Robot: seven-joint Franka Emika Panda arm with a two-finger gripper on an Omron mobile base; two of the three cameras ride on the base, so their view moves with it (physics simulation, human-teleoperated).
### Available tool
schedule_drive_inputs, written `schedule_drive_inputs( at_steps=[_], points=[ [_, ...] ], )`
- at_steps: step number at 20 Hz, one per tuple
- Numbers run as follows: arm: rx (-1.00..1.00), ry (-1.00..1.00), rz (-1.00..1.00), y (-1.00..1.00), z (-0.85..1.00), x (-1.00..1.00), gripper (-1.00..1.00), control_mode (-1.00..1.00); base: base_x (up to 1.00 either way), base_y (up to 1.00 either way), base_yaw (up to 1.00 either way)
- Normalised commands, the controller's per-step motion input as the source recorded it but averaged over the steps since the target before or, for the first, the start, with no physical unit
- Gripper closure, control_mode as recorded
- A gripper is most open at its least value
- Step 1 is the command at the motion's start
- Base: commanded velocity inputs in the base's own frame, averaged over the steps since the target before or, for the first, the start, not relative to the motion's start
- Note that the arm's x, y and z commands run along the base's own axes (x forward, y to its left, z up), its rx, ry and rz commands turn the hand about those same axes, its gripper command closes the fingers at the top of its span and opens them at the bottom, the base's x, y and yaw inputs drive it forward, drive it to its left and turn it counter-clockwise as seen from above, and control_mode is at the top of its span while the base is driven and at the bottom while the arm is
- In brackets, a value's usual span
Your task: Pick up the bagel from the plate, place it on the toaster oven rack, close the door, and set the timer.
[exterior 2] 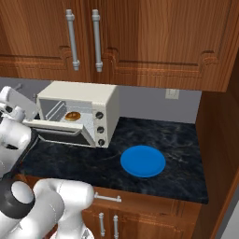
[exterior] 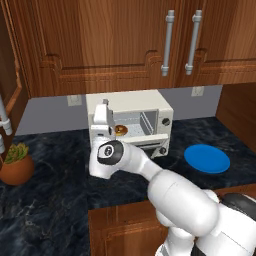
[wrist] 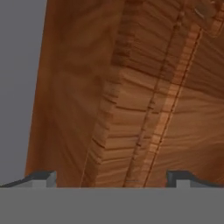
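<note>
The bagel (exterior: 120, 130) sits inside the toaster oven (exterior: 131, 120), resting on the toaster oven rack (exterior: 131, 131) toward the left half of the cavity as seen from the left base view; in the right base view it lies mid-cavity on the same grid (exterior 2: 71, 116). The door (exterior 2: 58, 131) is not shut: it slants up and forward from its lower hinge, only partly open, in front of the cavity. Three dark knobs (exterior 2: 99, 127) run in a column down the oven's right front panel. The plate (exterior: 207, 158) carries nothing; it lies flat on the dark marbled surface (exterior: 60, 190) to the right of the oven, well apart from it. A potted plant (exterior: 16, 164) stands on the surface at the far left of the left base view. My claw (wrist: 111, 178) is raised at the oven's left front corner, pointing upward: the hand view looks at the wooden upper cabinet (wrist: 144, 87) and a strip of grey wall. The two fingertips (wrist: 43, 178) stand wide apart at the bottom of that view with nothing between them, so the claw is spread wide and holds nothing. In the left base view my hand partly covers the oven's left edge; I cannot tell whether it touches the housing.
</note>
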Motion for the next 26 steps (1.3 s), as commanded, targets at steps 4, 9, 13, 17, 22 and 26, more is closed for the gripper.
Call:
schedule_drive_inputs(
  at_steps=[4,9,13,17,22,26],
  points=[
    [-0.03,0.00,0.01,0.00,0.14,0.50,-1.00,-1.00,0.00,0.00,0.00],
    [-0.07,-0.12,0.01,0.00,0.62,-0.51,-1.00,-1.00,0.00,0.00,0.00],
    [-0.01,-0.12,0.00,0.00,1.00,-0.99,-1.00,-1.00,0.00,0.00,0.00],
    [0.00,0.02,0.00,0.00,0.48,-1.00,-1.00,-1.00,0.00,0.00,0.00],
    [0.00,0.26,0.03,0.00,0.01,-0.85,-1.00,-1.00,0.00,0.00,0.00],
    [0.00,0.38,0.04,0.00,-0.14,-0.55,-1.00,-1.00,0.00,0.00,0.00]
  ],
)
